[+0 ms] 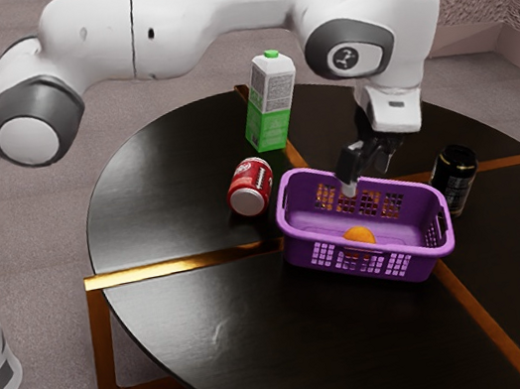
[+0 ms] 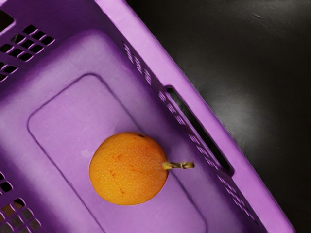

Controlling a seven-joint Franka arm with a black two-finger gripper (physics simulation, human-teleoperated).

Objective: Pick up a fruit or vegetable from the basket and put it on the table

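Grey floor, pale walls, and out front a dark round table [image 1: 172,210] with the purple basket [image 1: 419,267] sitting on it, centre of the action! Inside that basket, down on its floor, lies the orange fruit [image 2: 127,169], stem [image 2: 180,165] pointing at a slotted wall. Over the basket hangs the gripper [image 1: 362,179], apart from the fruit, and its fingers look spread, as best the small, dark shape in the exterior view allows, with nothing pinched between them. Just beside the basket, toward the exterior view's left, a red can [image 1: 251,187]; beyond that, farther behind the basket, the carton [image 1: 270,102]. To the exterior view's right of the basket, a black can [image 1: 456,178] stands upright.
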